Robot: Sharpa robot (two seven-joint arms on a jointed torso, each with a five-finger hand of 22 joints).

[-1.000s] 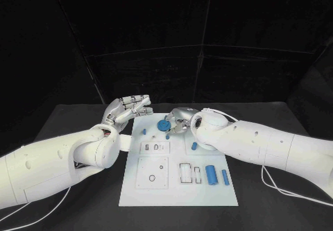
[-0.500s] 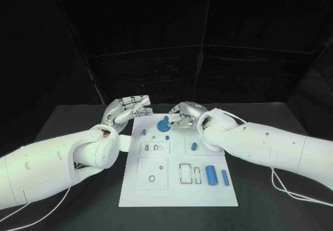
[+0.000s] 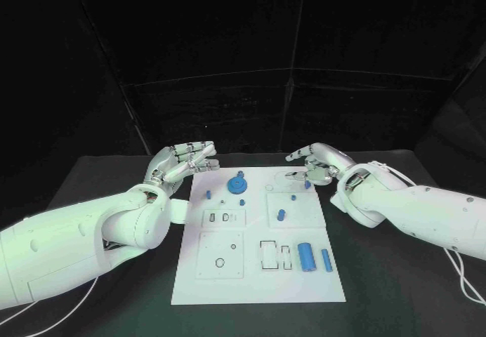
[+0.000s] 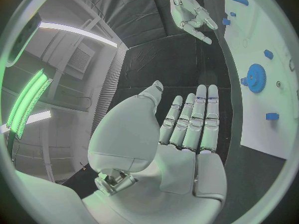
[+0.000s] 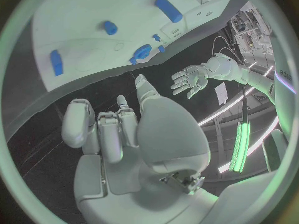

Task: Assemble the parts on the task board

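The white task board (image 3: 253, 277) lies in the middle of the table. A blue gear (image 3: 238, 184) stands at its far end, also seen as the gear (image 4: 256, 77) and the gear (image 5: 142, 52). Small blue pegs (image 3: 210, 192) sit around it, and two blue cylinders (image 3: 307, 255) lie near the board's right edge. My left hand (image 3: 182, 161) hovers flat past the board's far left corner, fingers straight, holding nothing. My right hand (image 3: 312, 163) hangs above the far right corner, fingers loosely bent, thumb (image 5: 146, 90) out, nothing in it. A small blue peg (image 3: 307, 184) stands just below it.
The board carries white inset plates (image 3: 221, 253) with slots and holes, and an outlined slot (image 3: 272, 254) beside the cylinders. Black table (image 3: 101, 175) surrounds the board on all sides. Both white arms cross the table's left and right sides.
My right hand has let go of the gear and drawn away to the right, past the board's far right corner. The gear stays on the board. My left hand has barely moved.
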